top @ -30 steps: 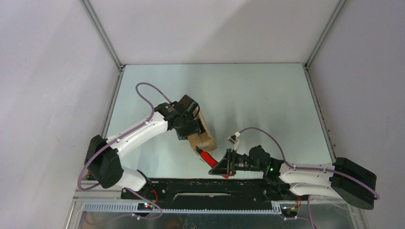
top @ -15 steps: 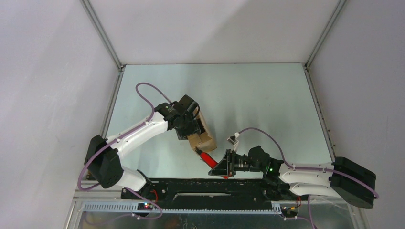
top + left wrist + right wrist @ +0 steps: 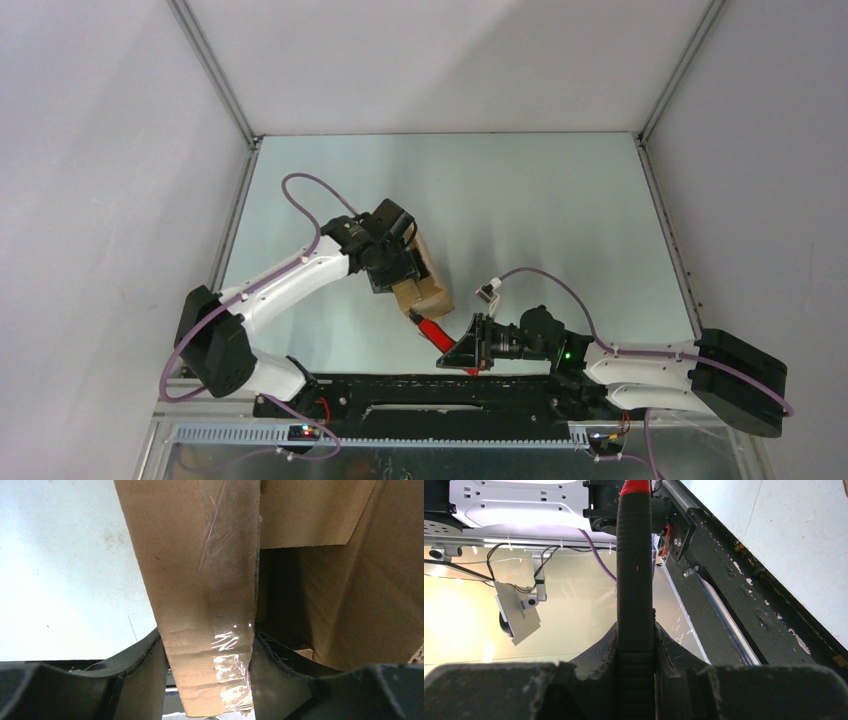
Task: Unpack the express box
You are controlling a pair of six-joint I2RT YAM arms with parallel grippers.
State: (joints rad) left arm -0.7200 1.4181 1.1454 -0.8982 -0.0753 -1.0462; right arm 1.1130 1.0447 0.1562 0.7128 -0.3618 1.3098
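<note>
The express box [image 3: 428, 285] is plain brown cardboard under a strip of clear glossy tape [image 3: 227, 605], the utility knife [image 3: 434, 331] red with a black grip, the left fingers [image 3: 135, 675] matte black, the left arm [image 3: 290, 278] and right arm [image 3: 640, 365] white with purple cables [image 3: 543, 269], and the counter [image 3: 540, 200] pale blue-green.

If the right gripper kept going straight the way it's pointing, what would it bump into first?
Probably the left arm. The right gripper points left, passing in front of the cardboard box, and the red-and-black utility knife it grips sticks out ahead, tip close to the box's near corner. Height is unclear from above.
</note>
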